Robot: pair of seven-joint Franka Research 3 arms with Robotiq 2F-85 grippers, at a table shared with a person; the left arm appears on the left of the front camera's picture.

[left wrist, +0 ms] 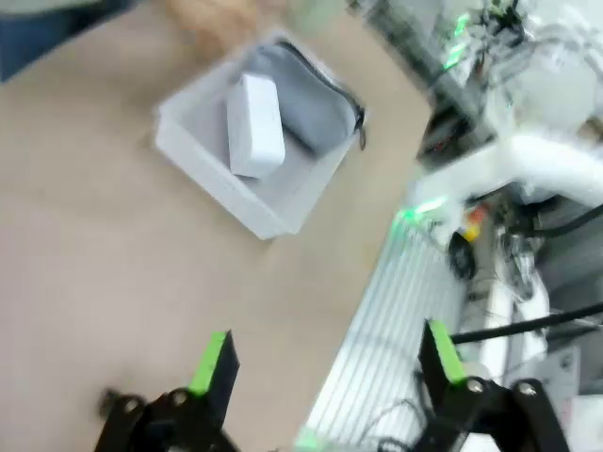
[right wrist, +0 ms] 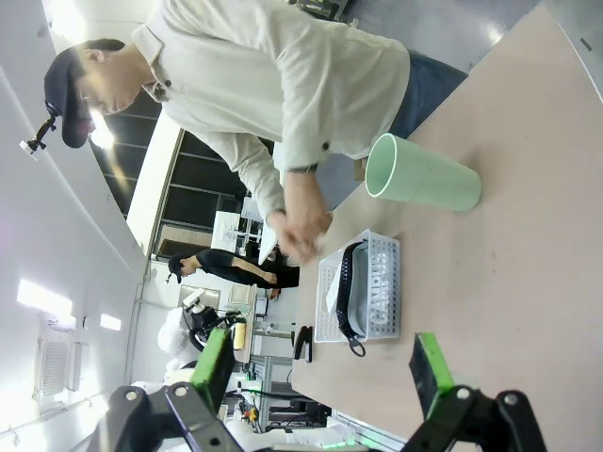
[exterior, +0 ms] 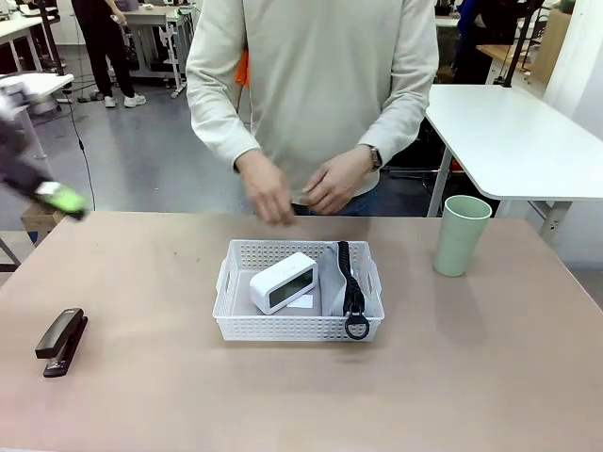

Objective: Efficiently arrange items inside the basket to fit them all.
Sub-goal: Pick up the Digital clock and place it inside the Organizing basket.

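Observation:
The white basket [exterior: 297,328] sits mid-table. Inside it, the white block [exterior: 283,282] leans at the left, and the grey pouch [exterior: 332,278] with its black strap [exterior: 350,287] stands at the right. The pale green cup [exterior: 462,234] is upright on the table to the right, and the black stapler [exterior: 62,341] lies near the left front. My left gripper [exterior: 66,200] is a blur at the far left, above the table's far edge. Its wrist view shows it open [left wrist: 327,363] and empty, well away from the basket [left wrist: 203,160]. My right gripper [right wrist: 322,367] is open and empty, with the cup [right wrist: 419,174] and basket [right wrist: 327,311] ahead.
A person stands at the far side with both hands [exterior: 301,188] together just beyond the basket. A second white table [exterior: 513,132] stands at the back right. Bare tabletop lies all round the basket.

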